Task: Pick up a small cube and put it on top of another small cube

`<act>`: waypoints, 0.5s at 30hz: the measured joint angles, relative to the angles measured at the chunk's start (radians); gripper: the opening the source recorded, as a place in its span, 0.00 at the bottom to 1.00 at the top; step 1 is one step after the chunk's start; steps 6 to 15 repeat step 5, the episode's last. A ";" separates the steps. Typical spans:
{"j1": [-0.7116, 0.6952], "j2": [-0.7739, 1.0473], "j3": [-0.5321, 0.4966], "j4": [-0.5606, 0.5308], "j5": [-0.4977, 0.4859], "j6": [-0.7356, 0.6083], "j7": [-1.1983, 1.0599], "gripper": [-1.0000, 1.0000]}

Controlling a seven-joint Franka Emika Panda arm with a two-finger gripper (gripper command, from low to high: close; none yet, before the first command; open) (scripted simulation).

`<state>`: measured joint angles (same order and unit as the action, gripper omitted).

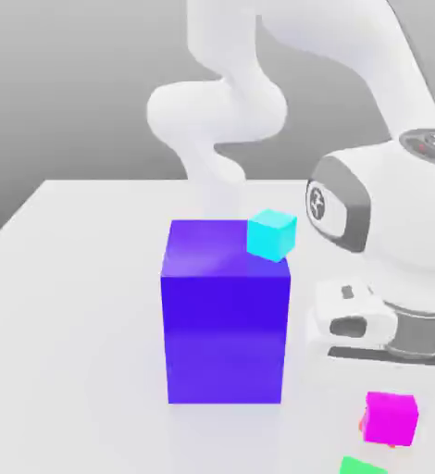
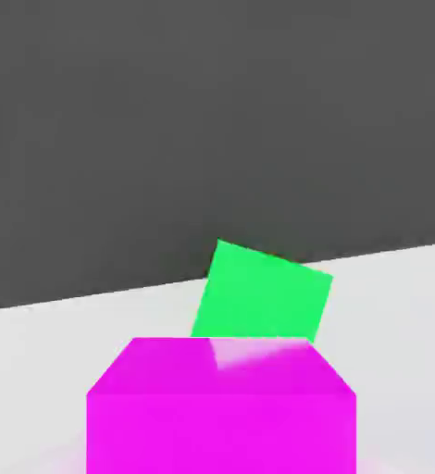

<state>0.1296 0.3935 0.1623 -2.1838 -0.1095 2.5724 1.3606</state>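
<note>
step: placing magenta cube onto orange cube | gripper: clenched, whether it grips the magenta cube unclear | green cube just beside | next: judge seating, release

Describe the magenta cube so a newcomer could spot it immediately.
Start at the big blue-purple block in the middle of the white table. Look toward the exterior view's lower right, below the robot's hand: the small magenta cube is there. Its vivid pink separates it from the green cube nearby.
</note>
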 joint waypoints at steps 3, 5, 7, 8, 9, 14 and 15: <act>0.010 0.056 -0.016 0.007 -0.015 0.048 0.013 1.00; 0.010 0.056 -0.016 0.007 -0.015 0.048 0.013 1.00; 0.010 0.056 -0.016 0.007 -0.015 0.048 0.013 1.00; 0.010 0.056 -0.016 0.007 -0.015 0.048 0.013 1.00; 0.010 0.056 -0.016 0.007 -0.015 0.048 0.013 1.00; 0.010 0.056 -0.016 0.007 -0.015 0.048 0.013 1.00; 0.010 0.056 -0.016 0.007 -0.015 0.048 0.013 1.00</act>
